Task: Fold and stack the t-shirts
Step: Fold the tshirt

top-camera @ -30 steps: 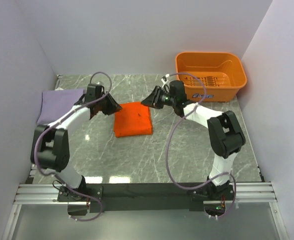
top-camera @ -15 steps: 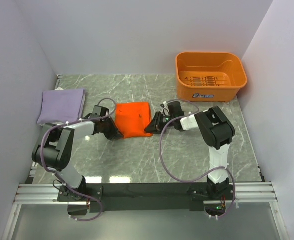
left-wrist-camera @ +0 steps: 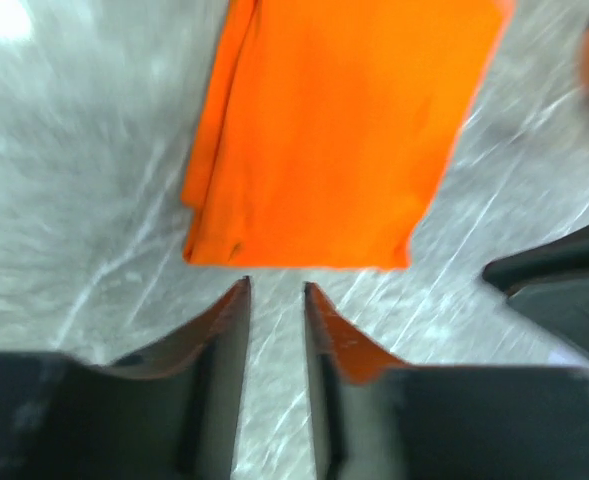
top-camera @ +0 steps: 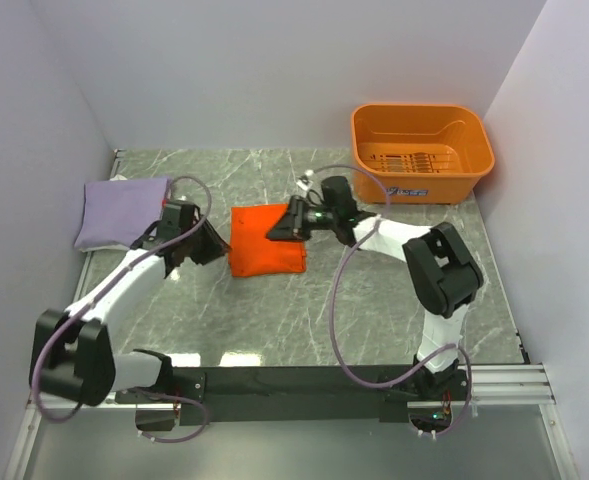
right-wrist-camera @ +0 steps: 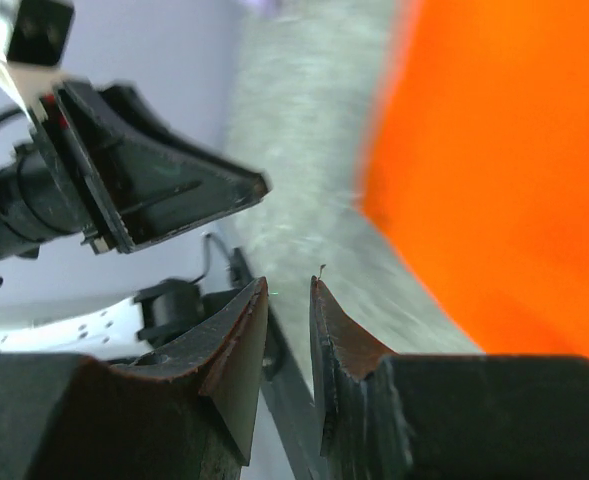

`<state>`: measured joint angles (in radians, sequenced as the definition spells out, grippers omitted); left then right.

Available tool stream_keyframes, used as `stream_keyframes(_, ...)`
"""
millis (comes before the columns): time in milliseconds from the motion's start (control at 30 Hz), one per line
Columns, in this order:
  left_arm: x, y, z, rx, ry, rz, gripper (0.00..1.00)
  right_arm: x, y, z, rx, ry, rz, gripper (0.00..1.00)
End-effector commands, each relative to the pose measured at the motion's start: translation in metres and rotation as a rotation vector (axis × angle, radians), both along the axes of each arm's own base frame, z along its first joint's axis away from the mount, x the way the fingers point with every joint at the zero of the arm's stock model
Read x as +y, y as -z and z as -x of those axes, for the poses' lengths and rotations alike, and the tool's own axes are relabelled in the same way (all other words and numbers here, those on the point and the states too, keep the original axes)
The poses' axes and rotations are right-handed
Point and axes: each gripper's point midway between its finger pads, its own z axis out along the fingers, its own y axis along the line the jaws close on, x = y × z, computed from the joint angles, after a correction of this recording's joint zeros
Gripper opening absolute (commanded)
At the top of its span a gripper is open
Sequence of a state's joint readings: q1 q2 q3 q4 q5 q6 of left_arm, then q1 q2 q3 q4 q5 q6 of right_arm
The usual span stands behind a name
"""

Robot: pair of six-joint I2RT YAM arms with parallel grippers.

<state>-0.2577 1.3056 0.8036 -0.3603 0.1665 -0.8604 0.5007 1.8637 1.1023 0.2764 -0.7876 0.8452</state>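
At the centre of the top view the orange shirt (top-camera: 266, 240) lies folded into a flat, roughly square pad on the grey marbled counter (top-camera: 374, 290). The purple shirt (top-camera: 124, 212) lies folded too, well apart at the left of the frame, against the wall. They are not stacked. An orange basket (top-camera: 474, 165) sits in the upper right corner.

The left gripper (top-camera: 206, 245) is just beside the orange shirt's left edge. In the left wrist view its gripper (left-wrist-camera: 276, 290) shows only a narrow slit between the fingers with nothing in it. The tips stand just short of the orange shirt's (left-wrist-camera: 334, 130) nearest edge, over bare counter (left-wrist-camera: 74, 200). Layered folds show along the shirt's left side.

The right gripper (top-camera: 279, 228) is at the orange shirt's upper right corner in the top view; whether it touches the cloth I cannot tell. In the blurred right wrist view the gripper (right-wrist-camera: 289, 285) is likewise drawn nearly closed and holds nothing. The orange shirt (right-wrist-camera: 514, 170) fills the right of that frame, and the left gripper (right-wrist-camera: 154, 195) appears at upper left.
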Motion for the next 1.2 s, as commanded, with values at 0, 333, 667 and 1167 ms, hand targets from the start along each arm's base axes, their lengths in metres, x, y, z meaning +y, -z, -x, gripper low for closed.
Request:
stream_keyframes(0, 0.030, -0.042, -0.015, -0.145, -0.085, -0.105, 0.35, 0.047, -0.019, 0.008, -0.051, -0.111, -0.073, 0.31)
stream_keyframes(333, 0.095, -0.102, -0.009, -0.393, -0.234, -0.315, 0.80, 0.074, 0.093, 0.012, 0.177, -0.129, 0.021, 0.30)
stream_keyframes(667, 0.131, -0.131, 0.016, -0.570, -0.337, -0.436, 0.94, 0.077, 0.000, -0.025, -0.049, -0.079, 0.011, 0.30)
stream_keyframes(1167, 0.127, -0.116, 0.014, -0.529, -0.293, -0.449, 0.96, 0.058, 0.084, -0.066, 0.122, 0.033, 0.064, 0.30)
